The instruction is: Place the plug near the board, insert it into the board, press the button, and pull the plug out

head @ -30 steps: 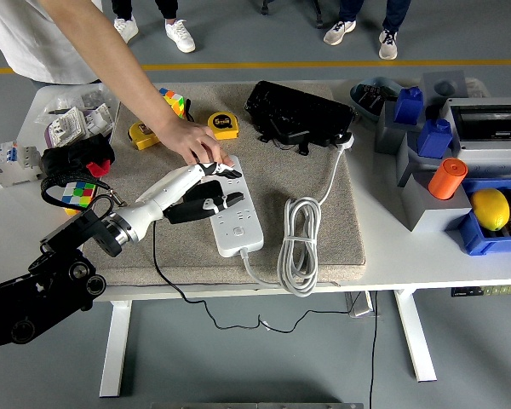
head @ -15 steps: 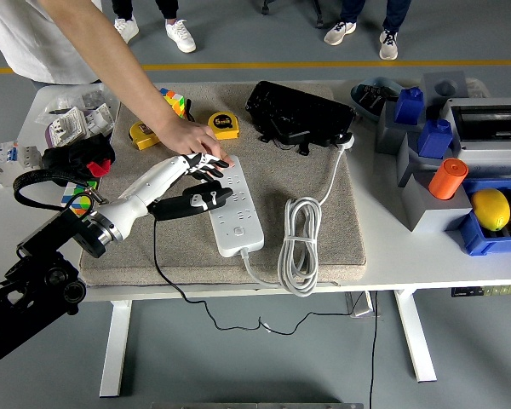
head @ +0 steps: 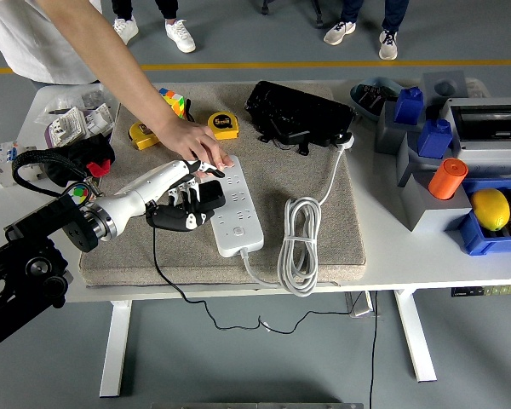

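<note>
Plug position: you have the black plug (head: pixel 186 210) in the left robot hand (head: pixel 180 198), just off the left long edge of the white board (head: pixel 231 209), touching it or nearly so; contact cannot be confirmed.
Robot hand state: white fingers (head: pixel 190 173) curled over the plug's top, gripping it; thumb visible on its near side.
Direction to target: board's sockets lie to the right of the robot hand, a short sideways carry away.
Board axis: long side runs from the far left toward the near right, slightly skewed to the surface's (head: pixel 383 247) edge; its white cord (head: pixel 296 243) coils at the near right end.
Nearer arm: left arm only; right arm is not visible.
Person: a bare hand (head: pixel 190 141) from the far side presses on the board's far end, close beside the robot fingers. Mind the clearance.
Plug appearance: black, blocky, matte; thin black wire (head: pixel 166 273) trails off toward the near edge of the mat (head: pixel 324 213). Prongs not visible, so orientation is unverified.
Judgement: plug looks not yet seated; you will likely need to align it over a socket before pressing down.
</note>
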`<state>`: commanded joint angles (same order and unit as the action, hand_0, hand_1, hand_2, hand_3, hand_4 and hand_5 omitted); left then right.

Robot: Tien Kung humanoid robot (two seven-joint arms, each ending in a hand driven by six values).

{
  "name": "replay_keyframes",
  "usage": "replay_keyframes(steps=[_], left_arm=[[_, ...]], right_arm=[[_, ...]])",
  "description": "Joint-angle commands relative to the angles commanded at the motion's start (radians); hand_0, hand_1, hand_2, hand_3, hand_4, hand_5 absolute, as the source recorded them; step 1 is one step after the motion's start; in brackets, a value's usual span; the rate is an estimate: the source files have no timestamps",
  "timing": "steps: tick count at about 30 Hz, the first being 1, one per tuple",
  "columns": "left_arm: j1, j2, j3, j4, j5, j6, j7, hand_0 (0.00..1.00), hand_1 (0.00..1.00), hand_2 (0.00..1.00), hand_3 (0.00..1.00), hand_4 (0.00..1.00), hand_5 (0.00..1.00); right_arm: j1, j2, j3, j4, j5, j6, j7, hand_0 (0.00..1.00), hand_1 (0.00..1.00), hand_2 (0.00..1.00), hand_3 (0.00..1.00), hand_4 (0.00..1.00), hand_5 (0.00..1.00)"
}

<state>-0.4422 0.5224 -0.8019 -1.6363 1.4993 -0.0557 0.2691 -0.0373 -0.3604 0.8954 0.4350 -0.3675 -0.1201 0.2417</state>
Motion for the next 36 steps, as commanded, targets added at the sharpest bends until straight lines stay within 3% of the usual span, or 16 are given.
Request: replay_keyframes(steps=[1, 4, 10, 17, 25, 36], left_arm=[[-0.005, 0.003, 0.001, -0.008, -0.006, -0.029, 0.025, 0.043, 0.135, 0.218, 0.925, 0.631, 0.002], [-0.024, 0.013, 0.013, -0.022, -0.016, -0.1, 0.07, 0.043, 0.135, 0.218, 0.925, 0.631, 0.002], [-0.056, 0.032, 0.054, -0.037, -0.04, -0.16, 0.084, 0.039, 0.124, 0.212, 0.931, 0.61, 0.002], [-0.096, 0.016, 0.123, 0.007, -0.025, -0.147, 0.079, 0.035, 0.126, 0.209, 0.903, 0.604, 0.002], [-0.145, -0.033, 0.188, 0.101, -0.019, -0.13, 0.072, 0.037, 0.131, 0.208, 0.898, 0.612, 0.002], [-0.171, -0.063, 0.239, 0.182, -0.017, -0.133, 0.074, 0.037, 0.132, 0.209, 0.891, 0.614, 0.002]], right_arm=[[0.001, 0.0, -0.001, 0.0, 0.0, 0.0, 0.0, 0.7, 0.703, 0.686, 0.58, 0.998, 0.552], [0.003, 0.0, 0.002, 0.0, 0.001, 0.0, 0.0, 0.7, 0.703, 0.686, 0.58, 0.998, 0.552], [0.003, -0.002, 0.004, 0.0, 0.001, 0.0, 0.001, 0.7, 0.703, 0.686, 0.58, 0.998, 0.552], [0.002, -0.002, 0.002, 0.0, 0.002, 0.0, 0.0, 0.7, 0.703, 0.686, 0.58, 0.998, 0.552], [0.005, -0.003, -0.002, -0.001, 0.004, 0.001, 0.0, 0.701, 0.703, 0.686, 0.58, 0.998, 0.552], [0.007, -0.009, -0.01, -0.001, 0.006, 0.001, 0.001, 0.701, 0.702, 0.686, 0.58, 0.998, 0.552]])
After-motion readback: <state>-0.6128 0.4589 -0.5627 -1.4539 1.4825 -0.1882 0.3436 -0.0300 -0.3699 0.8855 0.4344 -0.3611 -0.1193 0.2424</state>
